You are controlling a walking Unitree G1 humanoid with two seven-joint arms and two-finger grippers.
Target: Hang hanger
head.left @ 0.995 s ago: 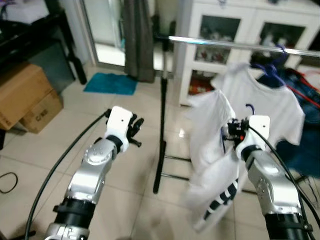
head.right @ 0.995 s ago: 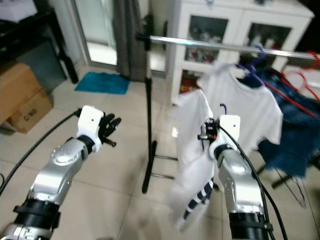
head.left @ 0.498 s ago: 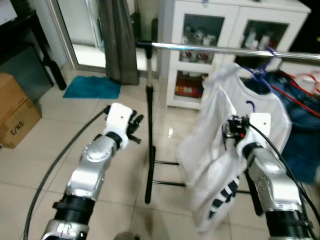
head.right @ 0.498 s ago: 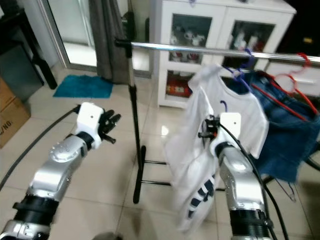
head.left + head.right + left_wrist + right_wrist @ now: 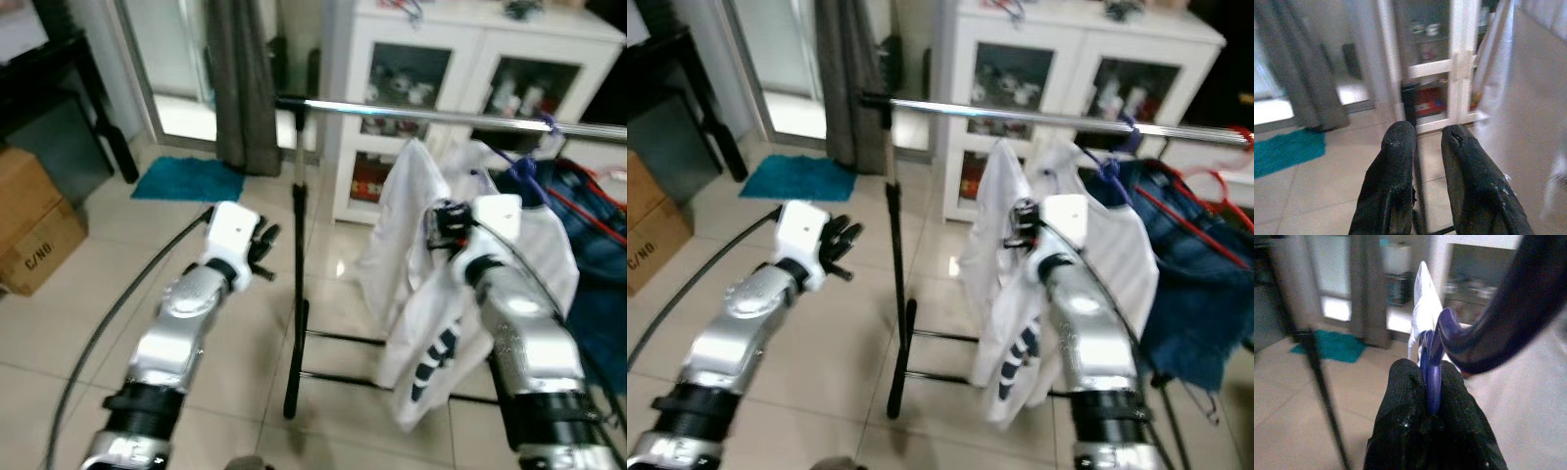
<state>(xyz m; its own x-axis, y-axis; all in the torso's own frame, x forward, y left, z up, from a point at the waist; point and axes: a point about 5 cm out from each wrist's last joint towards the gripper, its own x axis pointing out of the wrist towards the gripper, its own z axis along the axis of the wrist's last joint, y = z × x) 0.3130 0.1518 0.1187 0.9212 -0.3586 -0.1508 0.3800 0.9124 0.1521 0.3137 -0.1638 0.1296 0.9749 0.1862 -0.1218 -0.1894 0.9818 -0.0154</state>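
The right gripper has its jaws closed on the neck of a purple hanger; in the right wrist view the plastic stem is pinched between the two black fingers and its hook curves up and away overhead. A white shirt with dark lettering hangs from that hanger, draped down in front of the right arm. The gripper holds it up just below the rail, with the hook not yet over the bar.

The rail is a silver bar carried on a black stand, whose foot rests on the tiled floor. Further along the rail, behind the held shirt, a second white shirt hangs on a blue hanger, and beyond it a blue garment on a red hanger.

The left gripper is raised left of the stand, apart from it, holding nothing. In the left wrist view its jaws stand only narrowly apart, the fingers nearly parallel.

Behind the rail is a white cabinet with glass doors. To the left hangs a grey curtain, with a teal mat on the floor below it and cardboard boxes at the left edge.
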